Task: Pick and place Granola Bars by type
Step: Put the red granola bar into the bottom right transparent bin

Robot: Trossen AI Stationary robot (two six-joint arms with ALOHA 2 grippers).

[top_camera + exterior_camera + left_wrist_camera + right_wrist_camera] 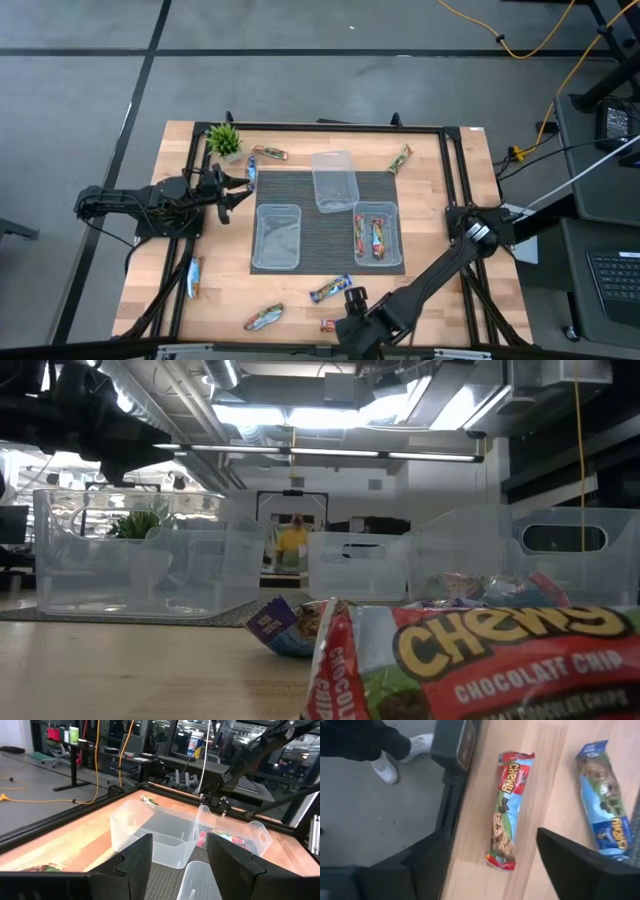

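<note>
Granola bars lie flat around the table: a red one [328, 325] and a blue one [330, 289] by the near edge, another [263, 317] beside them, a blue one [193, 277] at the left, one [269, 153] and one [400, 158] at the far side, and a blue one [251, 172] by the left gripper. Two bars [372, 238] lie in the right tub. My right gripper [495, 850] is open above the red bar [507, 810], its fingers on either side without touching. My left gripper [180, 855] is open in the air at the table's left [240, 192], facing the tubs.
Three clear tubs stand on a dark mat: left [277, 236], far middle [334, 180], right [394, 240]. A small potted plant [224, 139] sits at the far left corner. A black frame [440, 128] rims the table. A person's shoe [385, 767] shows on the floor past the near edge.
</note>
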